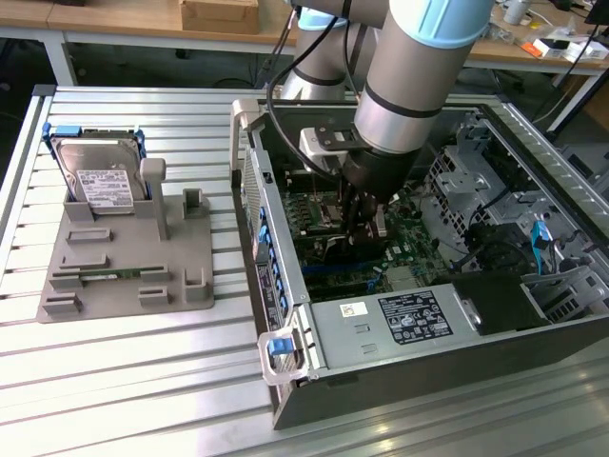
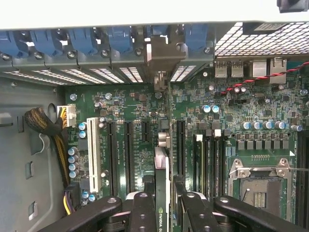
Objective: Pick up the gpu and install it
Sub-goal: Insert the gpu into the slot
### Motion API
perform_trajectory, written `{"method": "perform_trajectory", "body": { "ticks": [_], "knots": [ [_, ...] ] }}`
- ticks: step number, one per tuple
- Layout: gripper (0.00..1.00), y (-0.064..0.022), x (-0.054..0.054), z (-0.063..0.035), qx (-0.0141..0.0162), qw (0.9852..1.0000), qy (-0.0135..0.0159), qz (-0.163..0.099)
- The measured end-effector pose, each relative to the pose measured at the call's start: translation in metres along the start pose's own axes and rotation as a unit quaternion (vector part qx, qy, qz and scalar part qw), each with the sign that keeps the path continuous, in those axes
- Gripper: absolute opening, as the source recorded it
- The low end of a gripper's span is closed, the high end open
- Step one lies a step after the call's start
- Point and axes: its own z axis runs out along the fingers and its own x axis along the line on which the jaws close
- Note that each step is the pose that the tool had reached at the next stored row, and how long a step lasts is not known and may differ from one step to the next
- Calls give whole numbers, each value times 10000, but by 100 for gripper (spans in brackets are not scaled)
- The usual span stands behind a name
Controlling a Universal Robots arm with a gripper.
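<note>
Gripper (image 2: 162, 203) vertical inside case (image 1: 285, 314), clamping gpu (image 2: 162, 145) (edge-on).

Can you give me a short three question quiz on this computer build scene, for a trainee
1. True or false: the gripper is closed on the gpu, holding it edge-on above the motherboard.
2. On the grey fixture outside the computer case, what stands upright? A) the hard drive B) a fan C) a power supply
3. Fill in: in the exterior view the fixture lies to the case's ____.

Key: 1 true. 2 A, the hard drive. 3 left.
</note>
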Motion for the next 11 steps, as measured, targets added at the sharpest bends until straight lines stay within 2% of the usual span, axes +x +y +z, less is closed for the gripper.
{"method": "perform_trajectory", "body": {
  "ticks": [2,3,11],
  "knots": [
    [26,0,-3,0,-1,10000,-19,1],
    [26,0,-3,2,-2,10000,-60,-1],
    [26,2,11,9,-2,10000,-60,0]
  ]
}}
